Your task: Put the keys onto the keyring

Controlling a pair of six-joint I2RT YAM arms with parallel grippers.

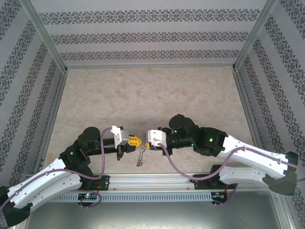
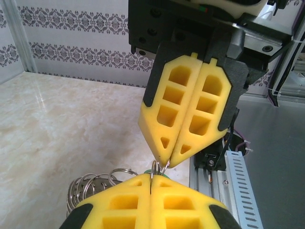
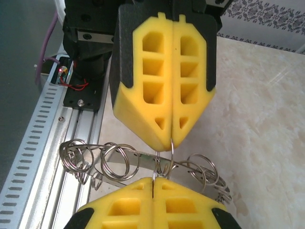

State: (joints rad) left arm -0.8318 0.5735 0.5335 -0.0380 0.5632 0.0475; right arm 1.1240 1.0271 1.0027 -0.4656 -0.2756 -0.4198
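Centrally, over the near edge of the table (image 1: 143, 95), the two arms are meeting tip to tip. The left gripper (image 1: 136, 141) is reaching in from the left and the right gripper (image 1: 145, 144) from the right. The keyring (image 1: 140, 157) is dangling just below their meeting point in the overhead view.

Left wrist view: the left gripper (image 2: 151, 180) is showing its yellow fingers (image 2: 119, 205) pressed fully together, with a thin wire emerging from the seam at their tips. Facing it, the right gripper (image 2: 165, 161) is likewise pressing its fingers flat against each other, with no gap showing, and is nipping the same small wire loop at its point. A cluster of silvery wire loops (image 2: 90, 186) is spreading out to the left of the fingers. A sliver of bright green, apparently the head of the key (image 2: 161, 174), is peeping out just behind the left fingertips; its blade cannot be made out.

Right wrist view: the keyring (image 3: 109, 168) is lying almost level between the two grippers, its flat dark grey band running from lower right to upper left, with wire loops (image 3: 119, 160) fringing it on both sides. The left gripper (image 3: 170, 141), jaws together, is gripping a wire loop from above. The right gripper (image 3: 152, 182), jaws also together, is clamping a loop from below. The ring's left end is overhanging the slotted aluminium rail (image 3: 38, 143) beside the table.
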